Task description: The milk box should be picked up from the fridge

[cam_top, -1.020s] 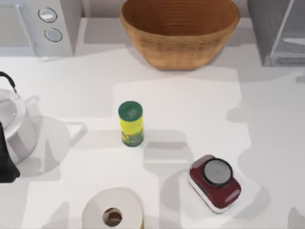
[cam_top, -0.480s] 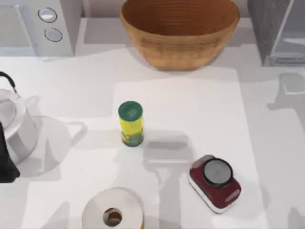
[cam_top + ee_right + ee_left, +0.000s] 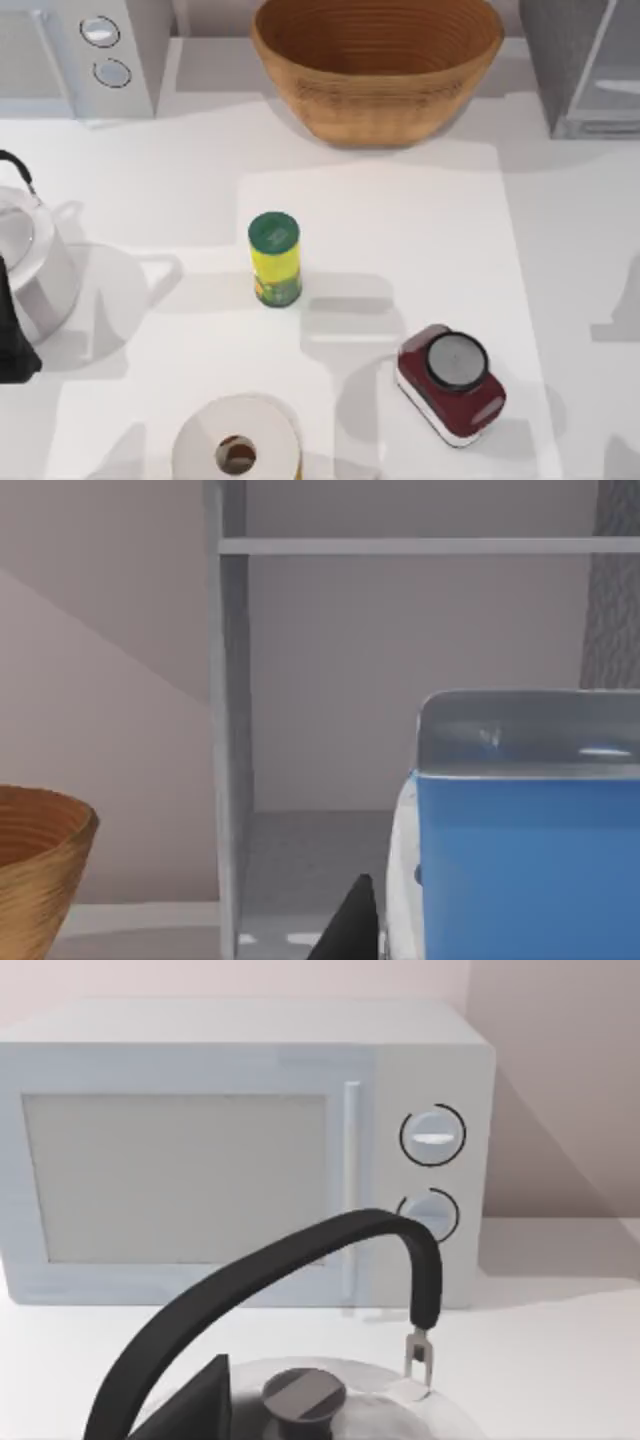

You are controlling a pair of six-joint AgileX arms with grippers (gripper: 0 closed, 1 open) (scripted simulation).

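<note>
Top view: finding the fridge [image 3: 585,60] at the upper right corner of the white surface [image 3: 420,230], beside a woven basket [image 3: 377,65], with a microwave [image 3: 85,55] at the upper left. Seeing a yellow can [image 3: 274,258] standing upright near the middle, a dark red scale [image 3: 451,383] lower right of it, and a paper roll [image 3: 237,445] at the lower edge. Spotting the left arm [image 3: 10,345] parked at the left edge, just beside a metal kettle [image 3: 25,260].

Right wrist view: looking into the fridge's pale open compartment under its shelf [image 3: 420,546]. Finding the milk box [image 3: 520,870] close up in front of that compartment, blue-faced with a pale edge, just beside the dark tip of the right gripper [image 3: 352,925]. Not managing to tell whether either gripper is spread or pinching, nor whether the milk box is resting on the fridge floor.
</note>
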